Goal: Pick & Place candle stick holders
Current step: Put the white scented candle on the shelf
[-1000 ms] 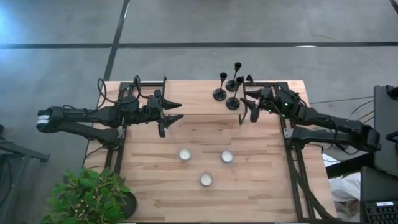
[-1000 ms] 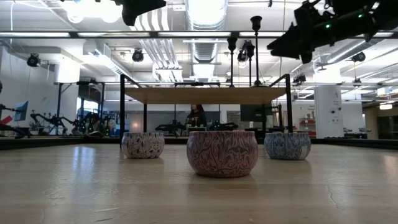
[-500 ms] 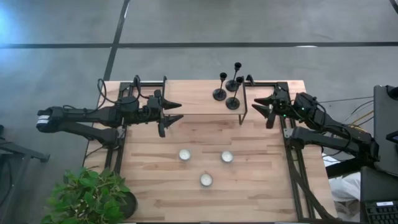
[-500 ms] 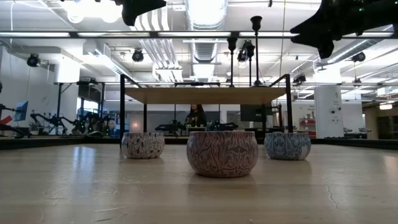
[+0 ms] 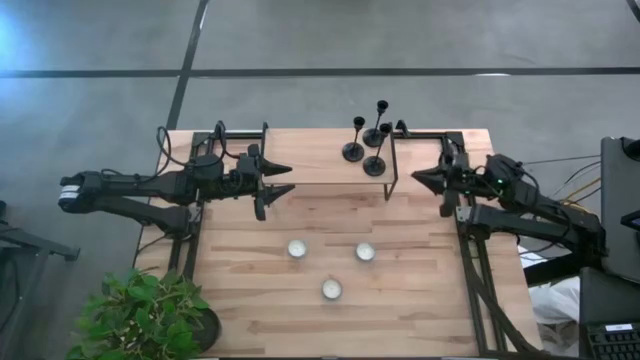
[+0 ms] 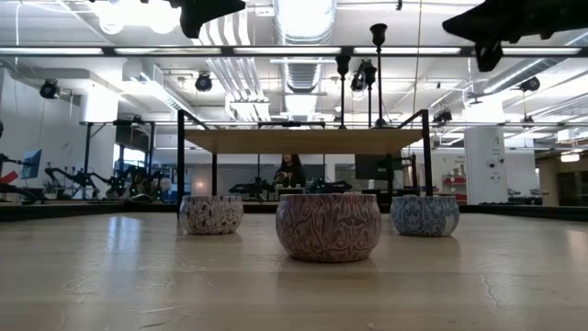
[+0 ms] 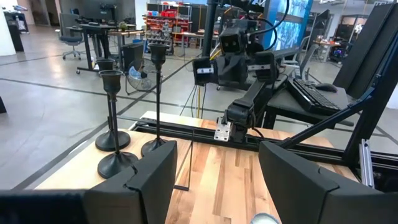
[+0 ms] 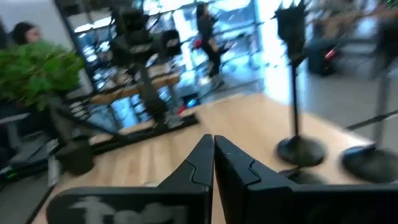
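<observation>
A: Change first; what has moved since the earlier frames?

B: Only the right gripper (image 5: 418, 177); a second ago it reached in beside the candlestick holders (image 5: 367, 142) with its fingers spread, and it has since pulled back toward the right edge of the table (image 5: 420, 290) and snapped closed; nothing came away with it, and the holders stand where they stood; the left arm has not shifted.

A: Go from the near side outward; what lies closest?

B: Three small patterned tins (image 6: 328, 226) on the front half of the table, in a loose triangle; seen from above their tops look white (image 5: 331, 289); a potted plant (image 5: 145, 318) sits off the front left corner.

A: And the grippers?

B: The left gripper (image 5: 285, 178) hangs over the left part of the raised shelf (image 5: 310, 170), fingers (image 7: 148, 180) parted about halfway, gripping nothing; the right one is clenched, fingers (image 8: 205, 163) pressed together on nothing, level with the shelf's right end and apart from the holders.

A: The holders themselves?

B: All three upright, clustered on the shelf at the back, right of centre; bases close together.
</observation>
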Motion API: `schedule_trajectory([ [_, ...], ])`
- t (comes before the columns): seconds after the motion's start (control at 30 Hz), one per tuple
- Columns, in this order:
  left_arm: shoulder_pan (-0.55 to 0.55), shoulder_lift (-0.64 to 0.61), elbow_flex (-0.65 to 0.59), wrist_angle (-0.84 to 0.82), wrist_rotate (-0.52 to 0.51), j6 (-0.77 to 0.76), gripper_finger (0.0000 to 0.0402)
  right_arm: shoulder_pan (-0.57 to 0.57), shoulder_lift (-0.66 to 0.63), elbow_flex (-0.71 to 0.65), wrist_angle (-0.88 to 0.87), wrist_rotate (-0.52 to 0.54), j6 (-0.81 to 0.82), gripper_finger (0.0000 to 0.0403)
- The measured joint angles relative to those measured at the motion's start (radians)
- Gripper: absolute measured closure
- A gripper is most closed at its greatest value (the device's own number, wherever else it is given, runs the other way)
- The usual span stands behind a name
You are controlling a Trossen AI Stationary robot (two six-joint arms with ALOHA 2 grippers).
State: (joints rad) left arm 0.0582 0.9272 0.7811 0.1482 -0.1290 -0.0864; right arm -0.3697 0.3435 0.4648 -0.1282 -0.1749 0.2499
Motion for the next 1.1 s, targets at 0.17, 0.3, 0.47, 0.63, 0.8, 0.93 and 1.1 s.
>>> schedule_trajectory([
  [0.17, 0.0, 0.0, 0.0, 0.0, 0.0, 0.0, 0.0168, 0.06, -0.146, -0.001, -0.096, 0.075, -0.042, 0.0395],
  [0.3, 0.0, 0.0, 0.0, -0.001, 0.0, 0.0, 0.0168, 0.086, -0.264, -0.02, -0.208, 0.082, -0.065, 0.0395],
  [0.47, 0.0, 0.0, 0.0, -0.002, 0.0, 0.0, 0.0168, 0.089, -0.343, -0.054, -0.233, 0.076, -0.067, 0.0395],
  [0.63, 0.0, 0.0, 0.0, -0.018, 0.001, 0.0, 0.0168, 0.093, -0.343, -0.08, -0.253, 0.029, -0.096, 0.0395],
  [0.8, 0.0, 0.0, 0.0, -0.02, 0.001, 0.0, 0.0168, 0.093, -0.343, -0.139, -0.233, -0.006, -0.096, 0.0395],
  [0.93, 0.0, 0.0, 0.0, -0.024, 0.001, 0.0, 0.0168, 0.106, -0.343, -0.224, -0.05, -0.016, -0.037, 0.0395],
  [1.1, 0.0, 0.0, 0.0, -0.025, 0.001, 0.0, 0.0168, 0.142, -0.344, -0.294, 0.077, -0.02, -0.012, 0.0395],
])
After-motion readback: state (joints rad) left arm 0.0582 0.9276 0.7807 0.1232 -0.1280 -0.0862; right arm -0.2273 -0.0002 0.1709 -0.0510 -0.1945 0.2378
